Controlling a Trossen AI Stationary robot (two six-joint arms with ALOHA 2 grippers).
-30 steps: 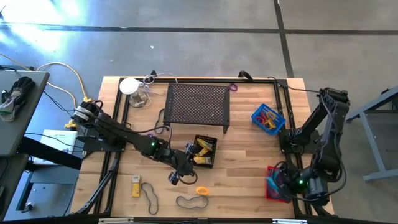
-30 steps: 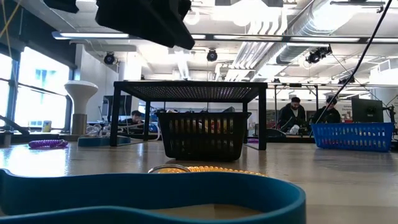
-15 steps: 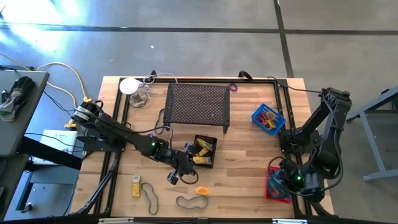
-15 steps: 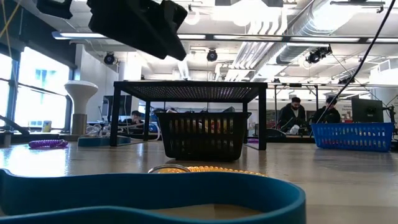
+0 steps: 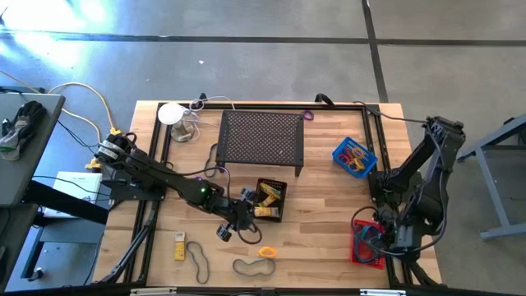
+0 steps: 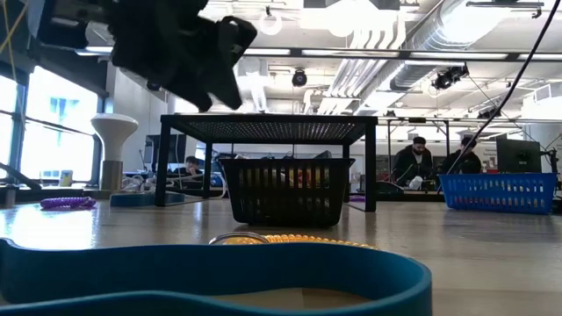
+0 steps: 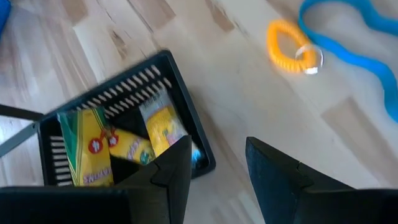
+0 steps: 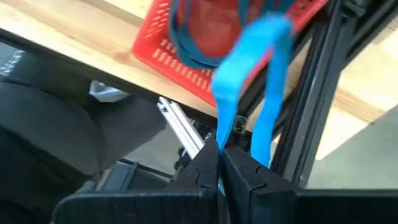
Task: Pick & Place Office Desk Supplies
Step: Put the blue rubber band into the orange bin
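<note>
Since the earlier frames the left gripper has drawn a little toward the table's left side, off the black mesh basket; the right arm has moved a little to the right. In the low view the left arm's dark body now hangs lower, before the black perforated stand.

Left gripper — fingers parted, with nothing between them; the wrist view shows bare wood in the gap. The black basket lies just beside one fingertip and holds yellow crayon packets. An orange coiled ring with a metal key ring lies beyond the fingers, touching a blue band loop.

Right gripper — fingers clenched on a blue band that hangs between the fingertips and the red basket at the table's near right corner; other blue loops lie in that basket.

Elsewhere on the table: a yellow packet and a dark rubber-band loop near the front left, a blue mesh basket of coloured rings at the right, a purple coil at the far left. People sit in the room behind.
</note>
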